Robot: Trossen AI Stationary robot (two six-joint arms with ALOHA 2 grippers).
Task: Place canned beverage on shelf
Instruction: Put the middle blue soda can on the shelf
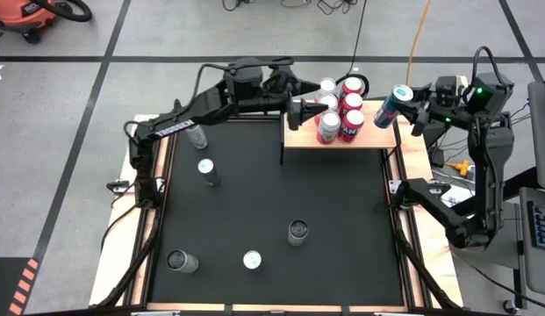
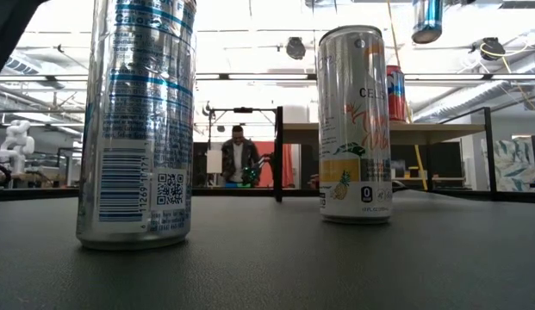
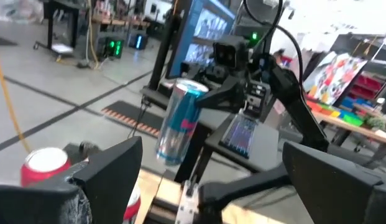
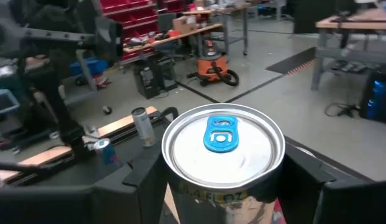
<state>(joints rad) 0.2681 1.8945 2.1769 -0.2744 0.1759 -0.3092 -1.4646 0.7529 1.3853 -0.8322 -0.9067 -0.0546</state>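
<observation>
Left arm stretched across table top edge toward 1 o'clock, left gripper [image 1: 314,111] spread wide, empty, fingers at shelf [image 1: 377,137] left end beside red cans [image 1: 347,112]. Right arm folded at 3 o'clock, reaching in from right; right gripper [image 1: 404,98] clamped on blue can [image 1: 390,106], tilted, hanging over shelf right end at 1 o'clock, not touching board. Left wrist view only: blue can [image 3: 180,121] side-on, blue-silver with red mark, brand too blurred to read. Right wrist view only: can lid with blue tab [image 4: 221,132], "FL OZ" partly readable below rim. Low view only: near can [image 2: 138,120] with barcode and QR code; pineapple can [image 2: 355,125] reading "CEL…". Loose cans [image 1: 209,172] scattered on black mat [image 1: 272,202].
</observation>
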